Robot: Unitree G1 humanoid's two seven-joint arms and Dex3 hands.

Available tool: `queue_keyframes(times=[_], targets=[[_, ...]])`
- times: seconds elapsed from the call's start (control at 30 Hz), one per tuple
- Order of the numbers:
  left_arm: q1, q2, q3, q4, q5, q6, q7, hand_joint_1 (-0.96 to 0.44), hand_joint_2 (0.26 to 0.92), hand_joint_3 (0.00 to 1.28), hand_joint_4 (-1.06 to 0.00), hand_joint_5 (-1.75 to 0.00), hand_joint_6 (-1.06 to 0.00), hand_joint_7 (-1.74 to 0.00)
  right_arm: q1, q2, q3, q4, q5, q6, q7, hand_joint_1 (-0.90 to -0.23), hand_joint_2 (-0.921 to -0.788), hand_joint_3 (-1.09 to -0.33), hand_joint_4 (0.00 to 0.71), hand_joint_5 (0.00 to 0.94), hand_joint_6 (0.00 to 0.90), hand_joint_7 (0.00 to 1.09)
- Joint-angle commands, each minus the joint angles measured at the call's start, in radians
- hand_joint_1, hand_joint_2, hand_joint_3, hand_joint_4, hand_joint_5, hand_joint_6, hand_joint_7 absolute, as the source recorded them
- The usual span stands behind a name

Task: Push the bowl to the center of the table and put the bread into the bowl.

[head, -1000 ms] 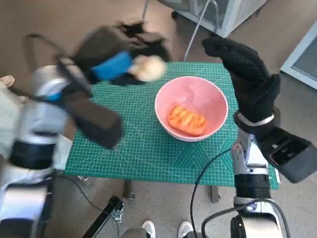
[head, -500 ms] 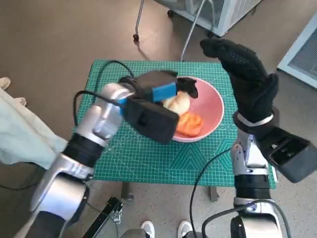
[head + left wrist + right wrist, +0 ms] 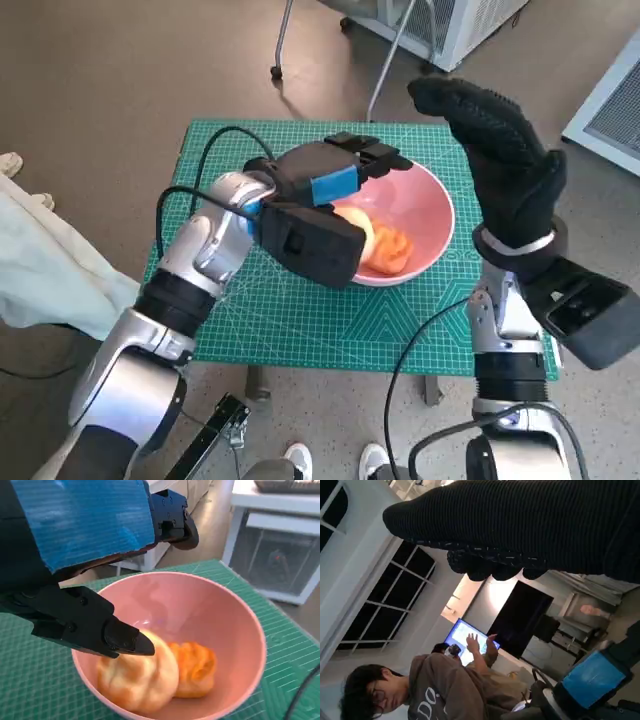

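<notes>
Head view: bowl (image 3: 425,215) near table (image 3: 300,320) centre

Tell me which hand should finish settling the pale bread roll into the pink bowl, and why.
Left. The left hand is right over the pink bowl, its fingers at the pale bread roll lying beside the orange bread. The right hand is raised off to the side, holding nothing.

The bowl (image 3: 425,215) is plain pink. Inside it lie a pale golden bread roll (image 3: 137,675) and an orange-glazed one (image 3: 195,667). The tabletop (image 3: 300,315) is green with a fine white grid. Blue tape covers the black left robot hand (image 3: 335,175); the right robot hand (image 3: 500,165) wears black knit.
</notes>
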Motion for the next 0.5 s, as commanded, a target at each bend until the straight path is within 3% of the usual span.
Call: queue_keyframes(times=[0.03,0.37,0.5], targets=[[0.026,0.004,0.064,-0.030,-0.076,-0.023,0.003,-0.22,0.840,0.04,-0.06,-0.04,-0.06,-0.56,0.023,-0.004,-0.004,0.001,-0.005,0.001,-0.006,-0.666,-0.921,-0.735,0.317,0.010,-0.001,0.87],[0.094,0.018,0.228,-0.080,-0.229,-0.166,0.103,-0.29,0.913,0.07,-0.33,-0.15,-0.24,-0.67,0.013,0.002,-0.005,0.003,-0.007,0.004,-0.020,-0.671,-0.921,-0.734,0.317,0.010,-0.001,0.87],[0.152,-0.002,0.325,-0.121,-0.350,-0.229,0.136,-0.32,0.919,0.09,-0.42,-0.16,-0.32,-0.60,0.010,0.004,-0.007,-0.002,-0.008,0.007,-0.033,-0.672,-0.921,-0.731,0.318,0.011,-0.001,0.87]])
